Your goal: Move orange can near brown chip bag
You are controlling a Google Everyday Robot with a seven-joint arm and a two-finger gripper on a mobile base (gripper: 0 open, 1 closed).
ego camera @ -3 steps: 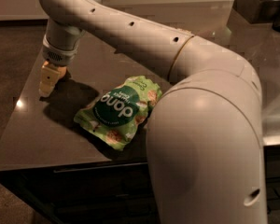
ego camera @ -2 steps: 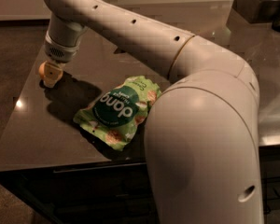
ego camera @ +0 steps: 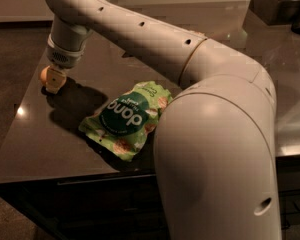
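Observation:
The orange can (ego camera: 43, 75) is a small orange-yellow round thing near the far left edge of the dark table (ego camera: 35, 144). My gripper (ego camera: 54, 82) hangs from the arm right at it, touching or covering its right side, low over the table. The brown chip bag is not in view; it may be hidden behind my arm.
A bright green bag with a dark green circle (ego camera: 126, 119) lies flat in the table's middle, right of the gripper. My large cream arm (ego camera: 215, 134) fills the right half of the view. Dark containers (ego camera: 282, 4) stand at the back right. The table's left edge runs close to the can.
The gripper has shifted slightly at the table's left edge. The orange can, already in view one second ago, now shows at the gripper's left side. The green bag has not moved.

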